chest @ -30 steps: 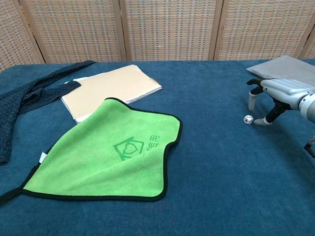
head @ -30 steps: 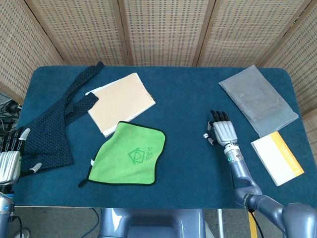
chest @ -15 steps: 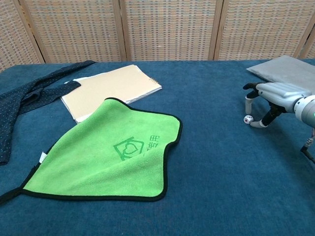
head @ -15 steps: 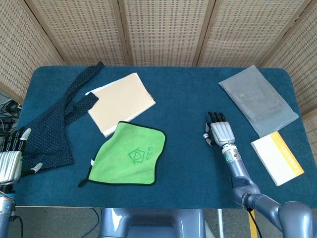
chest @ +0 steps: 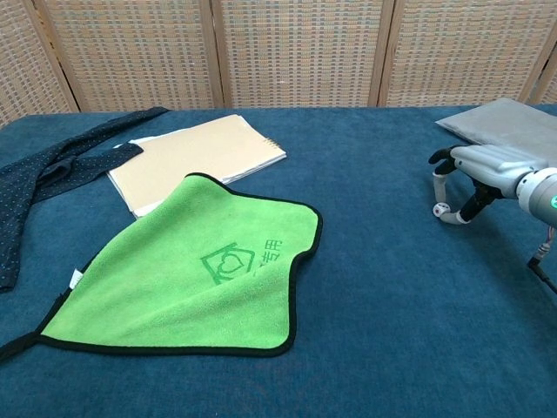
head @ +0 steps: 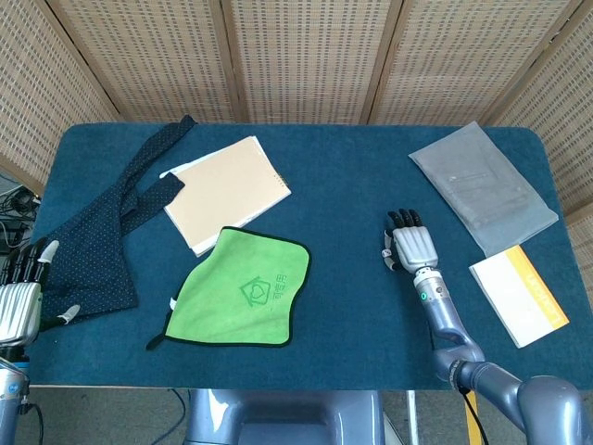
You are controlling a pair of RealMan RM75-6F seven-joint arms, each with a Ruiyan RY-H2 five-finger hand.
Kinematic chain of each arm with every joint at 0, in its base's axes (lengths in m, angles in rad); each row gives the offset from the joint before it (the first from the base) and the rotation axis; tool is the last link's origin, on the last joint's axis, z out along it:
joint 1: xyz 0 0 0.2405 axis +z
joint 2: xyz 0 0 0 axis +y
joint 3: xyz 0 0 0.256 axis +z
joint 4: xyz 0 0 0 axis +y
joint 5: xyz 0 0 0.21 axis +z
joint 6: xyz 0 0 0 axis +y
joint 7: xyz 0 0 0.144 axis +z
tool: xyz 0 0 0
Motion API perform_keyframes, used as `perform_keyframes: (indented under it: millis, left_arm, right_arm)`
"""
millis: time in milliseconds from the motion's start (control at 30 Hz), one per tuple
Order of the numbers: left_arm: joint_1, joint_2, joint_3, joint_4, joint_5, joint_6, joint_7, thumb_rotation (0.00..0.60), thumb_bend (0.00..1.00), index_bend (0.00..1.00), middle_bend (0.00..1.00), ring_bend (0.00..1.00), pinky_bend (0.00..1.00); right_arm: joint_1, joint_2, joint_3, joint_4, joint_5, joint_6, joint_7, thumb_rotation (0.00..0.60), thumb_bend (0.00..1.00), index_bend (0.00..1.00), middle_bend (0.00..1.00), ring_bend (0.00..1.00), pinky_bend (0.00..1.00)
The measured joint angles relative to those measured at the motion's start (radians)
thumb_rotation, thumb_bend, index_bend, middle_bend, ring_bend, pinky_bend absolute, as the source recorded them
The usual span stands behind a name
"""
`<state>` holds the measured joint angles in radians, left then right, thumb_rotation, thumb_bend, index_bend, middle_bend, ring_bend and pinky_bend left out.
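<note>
A: From the head camera, what is the right hand [head: 411, 245] doing?

B: It lies palm down over the blue table [head: 352, 195], fingers pointing away toward the far edge. At its thumb side, low on the left, sits a small white die [head: 385, 252], tucked between the tips of the thumb and a finger. From above I cannot tell whether the thumb and finger actually clamp it.

A: And the left hand [head: 20, 301]?

B: It sits at the left table edge, fingers apart and holding nothing, just beside the dark dotted necktie [head: 97, 227].

A: What else lies there?

B: A tan notebook [head: 227, 193] next to the necktie, with a green cloth [head: 239, 295] overlapping its near corner. A grey folded garment [head: 484, 185] lies at the far right, and a white and yellow booklet [head: 518, 295] near the right edge, right of the forearm.

A: Does the chest camera settle the grip?

B: Mostly. There the right hand [chest: 477, 170] arches over the table, thumb and a finger coming down and meeting round the die [chest: 440, 209], which sits at their tips, low against the table; it looks pinched there, while the other fingers stay raised. The grey garment [chest: 505, 117] is right behind the hand.

A: And the left side in that view?

B: The left hand is out of frame. The green cloth [chest: 187, 274] fills the near left, the notebook [chest: 196, 161] behind it, the necktie [chest: 52, 170] along the left edge.
</note>
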<state>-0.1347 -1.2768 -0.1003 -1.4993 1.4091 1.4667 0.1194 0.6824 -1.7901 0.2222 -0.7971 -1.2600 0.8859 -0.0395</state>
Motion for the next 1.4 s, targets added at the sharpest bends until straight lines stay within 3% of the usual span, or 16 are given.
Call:
perform_keyframes:
  millis: [200, 500, 800, 967, 1200, 1400]
  left_arm:
    - [-0.001, 0.002, -0.001, -0.003, -0.004, -0.002, 0.000, 0.600, 0.00, 0.00, 0.00, 0.00, 0.00]
    - [0.001, 0.006, -0.001, -0.005, 0.000, 0.003, -0.009, 0.600, 0.00, 0.00, 0.00, 0.00, 0.00]
    - [0.005, 0.013, 0.000, -0.008, 0.007, 0.013, -0.024, 0.600, 0.00, 0.00, 0.00, 0.00, 0.00]
    - [0.009, 0.017, 0.000, -0.009, 0.009, 0.019, -0.034, 0.600, 0.00, 0.00, 0.00, 0.00, 0.00]
    - [0.014, 0.024, 0.004, -0.011, 0.013, 0.023, -0.046, 0.600, 0.00, 0.00, 0.00, 0.00, 0.00]
    - [0.018, 0.027, 0.010, -0.016, 0.027, 0.033, -0.044, 0.600, 0.00, 0.00, 0.00, 0.00, 0.00]
  right_arm:
    - [-0.003, 0.037, 0.006, -0.068, -0.011, 0.039, -0.014, 0.600, 0.48, 0.56, 0.18, 0.02, 0.08]
    - [-0.010, 0.162, 0.041, -0.296, -0.024, 0.138, -0.109, 0.600, 0.48, 0.54, 0.16, 0.02, 0.08]
    - [-0.027, 0.277, 0.062, -0.533, 0.018, 0.180, -0.262, 0.600, 0.37, 0.22, 0.01, 0.00, 0.05]
    - [-0.043, 0.303, 0.057, -0.586, 0.053, 0.193, -0.301, 0.600, 0.35, 0.18, 0.00, 0.00, 0.03]
    - [-0.106, 0.347, 0.022, -0.654, 0.045, 0.262, -0.297, 0.600, 0.34, 0.15, 0.00, 0.00, 0.00]
    - [-0.224, 0.395, -0.053, -0.691, -0.034, 0.399, -0.218, 0.600, 0.33, 0.12, 0.00, 0.00, 0.00]
